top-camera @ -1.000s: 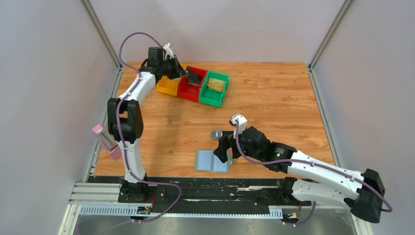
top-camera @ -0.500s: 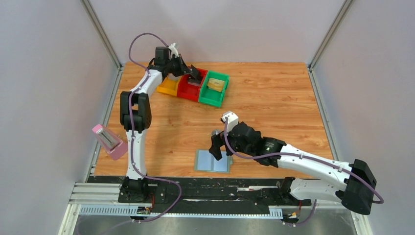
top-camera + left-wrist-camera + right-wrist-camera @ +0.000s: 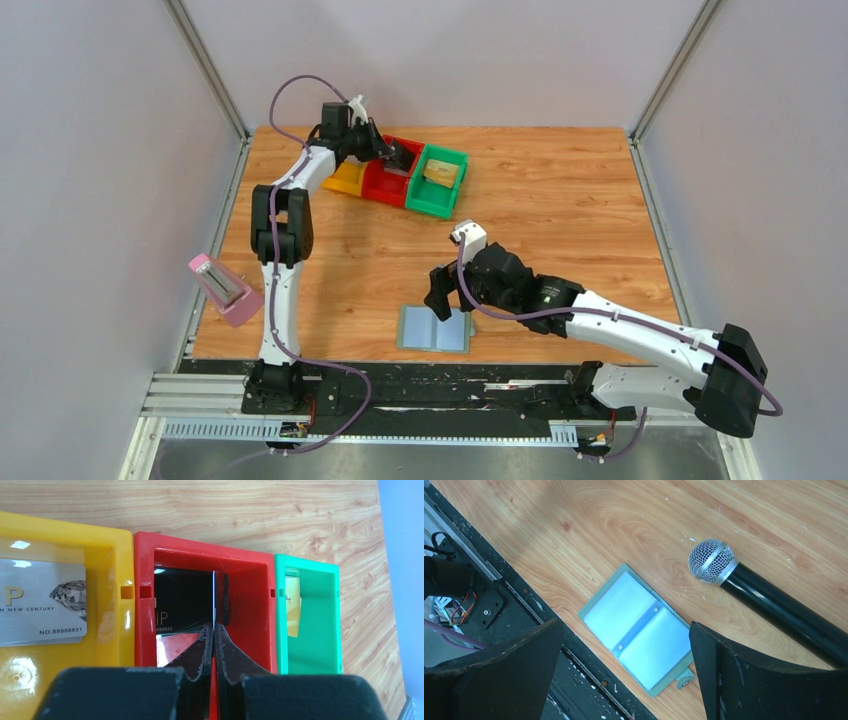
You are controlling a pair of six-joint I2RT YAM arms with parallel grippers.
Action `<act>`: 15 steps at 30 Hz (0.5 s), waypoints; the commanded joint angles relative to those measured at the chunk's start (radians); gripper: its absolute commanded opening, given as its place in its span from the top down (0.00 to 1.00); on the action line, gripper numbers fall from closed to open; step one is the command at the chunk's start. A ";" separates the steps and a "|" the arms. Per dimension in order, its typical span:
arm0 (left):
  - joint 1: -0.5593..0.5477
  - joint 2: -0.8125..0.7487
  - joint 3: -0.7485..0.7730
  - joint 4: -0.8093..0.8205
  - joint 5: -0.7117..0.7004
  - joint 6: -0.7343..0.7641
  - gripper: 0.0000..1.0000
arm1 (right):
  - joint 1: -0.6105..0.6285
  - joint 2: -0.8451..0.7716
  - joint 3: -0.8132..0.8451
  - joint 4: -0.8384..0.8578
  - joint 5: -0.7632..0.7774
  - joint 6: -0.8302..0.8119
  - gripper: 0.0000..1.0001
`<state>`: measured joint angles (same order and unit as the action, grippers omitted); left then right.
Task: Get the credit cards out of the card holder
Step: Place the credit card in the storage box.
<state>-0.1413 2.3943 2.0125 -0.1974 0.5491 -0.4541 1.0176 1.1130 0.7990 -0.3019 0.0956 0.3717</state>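
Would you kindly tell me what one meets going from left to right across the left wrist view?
Yellow bin with a silver card → red bin, where the left tool pinches a thin card edge-on → green bin with a gold card.

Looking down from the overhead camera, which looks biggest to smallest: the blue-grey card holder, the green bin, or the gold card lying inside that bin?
1. card holder and green bin: too alike to rank; the holder is partly covered.
2. gold card: clearly smallest.
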 commanded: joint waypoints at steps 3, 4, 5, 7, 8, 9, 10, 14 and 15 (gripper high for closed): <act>0.005 0.022 0.063 0.046 0.011 0.028 0.90 | -0.005 0.021 0.059 0.018 -0.008 -0.016 0.00; 0.005 0.024 0.064 0.047 0.012 0.028 0.88 | -0.004 0.022 0.062 0.018 -0.007 -0.016 0.00; 0.005 0.025 0.066 0.047 0.009 0.028 0.87 | -0.005 0.024 0.066 0.018 -0.007 -0.017 0.00; 0.005 0.028 0.070 0.050 0.006 0.029 0.83 | -0.005 0.027 0.070 0.018 -0.008 -0.018 0.00; 0.005 0.030 0.071 0.048 0.006 0.029 0.82 | -0.005 0.028 0.071 0.018 -0.007 -0.018 0.00; 0.005 0.031 0.074 0.047 0.005 0.028 0.81 | -0.005 0.028 0.072 0.018 -0.007 -0.019 0.00; 0.005 0.033 0.076 0.046 0.004 0.029 0.79 | -0.004 0.029 0.072 0.018 -0.007 -0.019 0.00; 0.005 0.042 0.096 0.037 0.001 0.033 0.75 | -0.004 0.028 0.072 0.018 -0.008 -0.018 0.00; 0.005 0.043 0.104 0.032 -0.002 0.035 0.75 | -0.005 0.029 0.072 0.018 -0.008 -0.018 0.00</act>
<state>-0.1413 2.4268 2.0556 -0.1890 0.5491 -0.4461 1.0176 1.1427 0.8276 -0.3019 0.0948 0.3676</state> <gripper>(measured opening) 0.241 0.998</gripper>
